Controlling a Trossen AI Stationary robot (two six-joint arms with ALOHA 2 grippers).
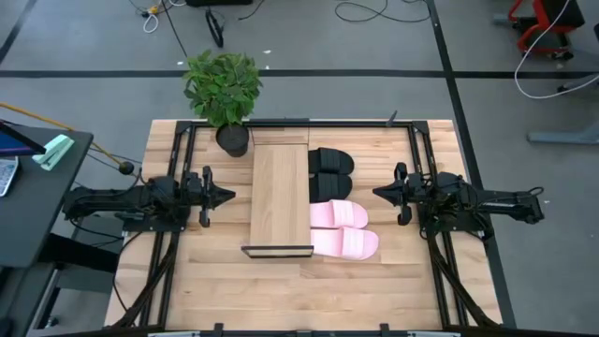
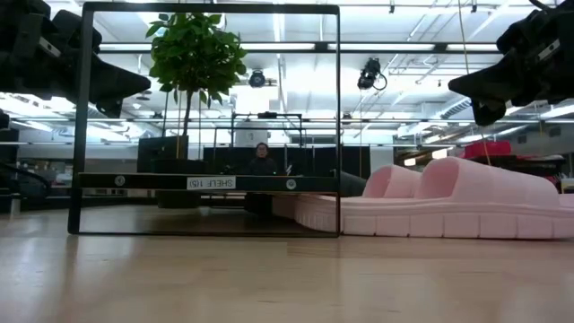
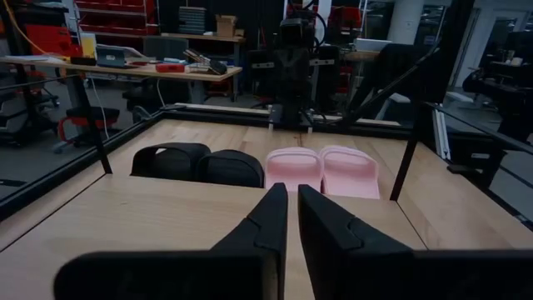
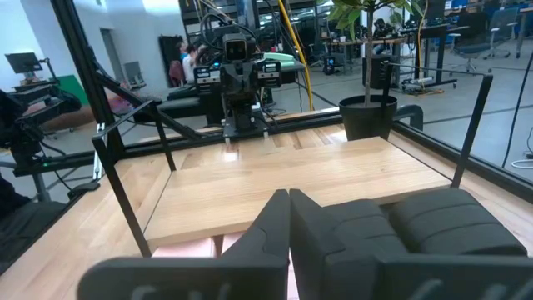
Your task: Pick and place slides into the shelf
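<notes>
At frame centre in the high view, the shelf (image 1: pixel 279 197) is lying bare on top, long axis running top to bottom. Both pairs are placed: black slides (image 1: pixel 331 167) and pink slides (image 1: pixel 342 228) are sitting partly under its board, apparently pointing right. Left gripper (image 1: pixel 227 196) and right gripper (image 1: pixel 379 193) are both clenched, grasping nothing, flanking them.

Both arms lie stretched out level, pointing inward at each other from opposite sides. The left tool (image 1: pixel 227 196) hangs with its fingers nearly closed, holding nothing. The right tool (image 1: pixel 378 193) mirrors it, fingers pressed together, likewise unladen.
</notes>
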